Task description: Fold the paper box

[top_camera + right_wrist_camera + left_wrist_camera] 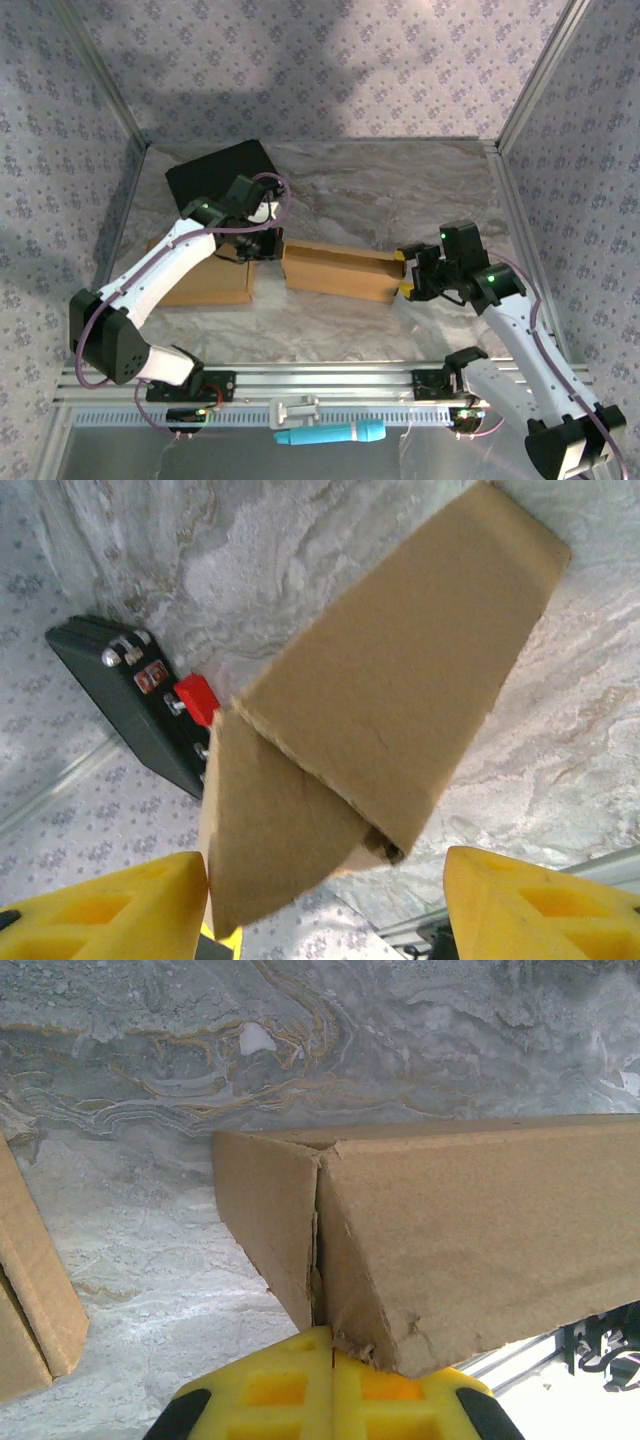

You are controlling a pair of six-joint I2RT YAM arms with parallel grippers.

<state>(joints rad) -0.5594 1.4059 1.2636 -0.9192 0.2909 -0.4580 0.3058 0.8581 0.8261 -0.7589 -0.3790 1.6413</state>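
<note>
Grey-veined marble table (400, 190), enclosed by walls (300, 60) in a small floral print.

Left tool (330, 1360): the two yellow fingers (260, 1390) are pressed together with only a thin seam between them. The lower corner of the near end of the paper box (335, 270) sits right at the fingertips, in line with the slit between the end flap and the long side panel. Whether any cardboard is pinched in that seam cannot be told. The corner is crumpled and slightly torn.

Right tool (408, 275): spread wide, with one yellow finger (100, 910) on each side of the opposite end of the box. The loose end flap touches the left-hand finger in the wrist view; the other finger stands clear of the cardboard. This end is not fully closed, the flap hanging at an angle from the body.

Paper box: long, narrow and brown, lying on the table between the two tools, roughly at the centre of the work area.

Surroundings: a second flat cardboard piece (205, 282) lies on the table beneath the left arm, just beside the box's left end. A black case (215, 170) sits further back on the left. A teal object (330, 434) lies at the near edge, in front of the aluminium rail (330, 380) that carries the arm bases.
</note>
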